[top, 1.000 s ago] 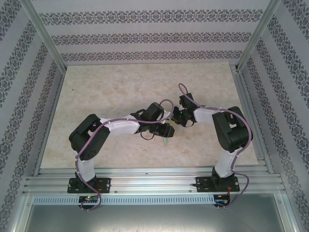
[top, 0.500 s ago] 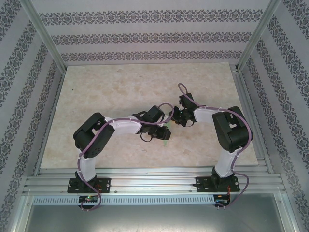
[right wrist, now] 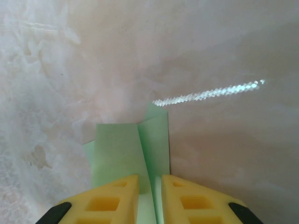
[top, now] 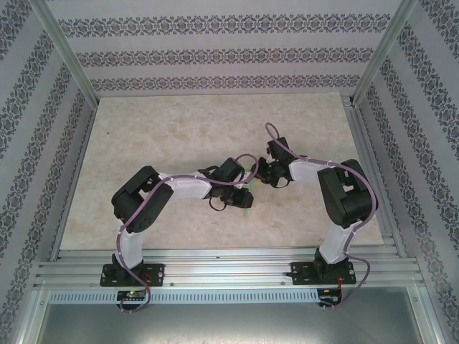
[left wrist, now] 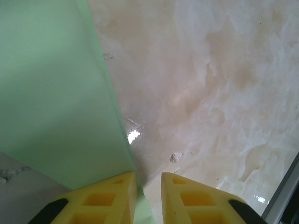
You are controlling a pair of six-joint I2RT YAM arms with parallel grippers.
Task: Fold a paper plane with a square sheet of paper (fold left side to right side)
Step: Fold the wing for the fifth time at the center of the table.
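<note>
Patterned walls and a metal frame box in a pale marbled worktop (top: 179,129), and my two arms meet near its middle. Just left of the worktop's middle, my left jaws are part open at the edge of the paper plane (left wrist: 51,93): a smooth green panel runs down into the narrow gap between my yellow fingers (left wrist: 100,200), and its long edge hangs above the worktop. From overhead only a sliver of green shows, a little to the near side of the worktop's middle. Just right of the middle, my right jaws are also part open over the plane, at a raised centre crease with a flap lying on each side of it, low over the worktop.

I judge the task well along. The sheet is no longer a flat square; layers and a centre fold are there. I cannot tell whether the nose is sharp. What seems left is closing the left side onto the right and pressing that crease firm.
</note>
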